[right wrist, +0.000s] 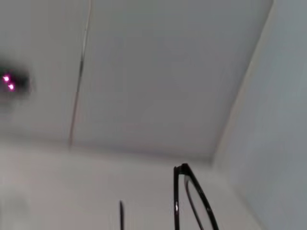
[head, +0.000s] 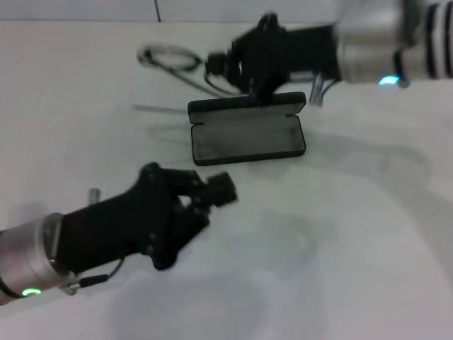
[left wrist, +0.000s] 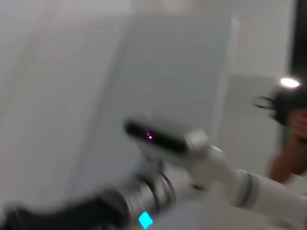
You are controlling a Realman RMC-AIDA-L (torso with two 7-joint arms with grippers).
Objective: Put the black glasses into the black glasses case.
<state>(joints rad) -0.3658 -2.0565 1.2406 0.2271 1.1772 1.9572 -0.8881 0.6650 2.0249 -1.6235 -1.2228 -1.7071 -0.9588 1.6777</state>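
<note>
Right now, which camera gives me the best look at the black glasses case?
The head view: the black glasses case lies open on the table, grey lining up, just below the right tool. Neither the left wrist view nor the right wrist view shows the case at all.

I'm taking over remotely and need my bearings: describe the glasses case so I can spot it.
On the white table, look toward the far side, just below the right tool. The black glasses case lies open there: a flat rectangular tray with rounded corners and grey lining.
</note>
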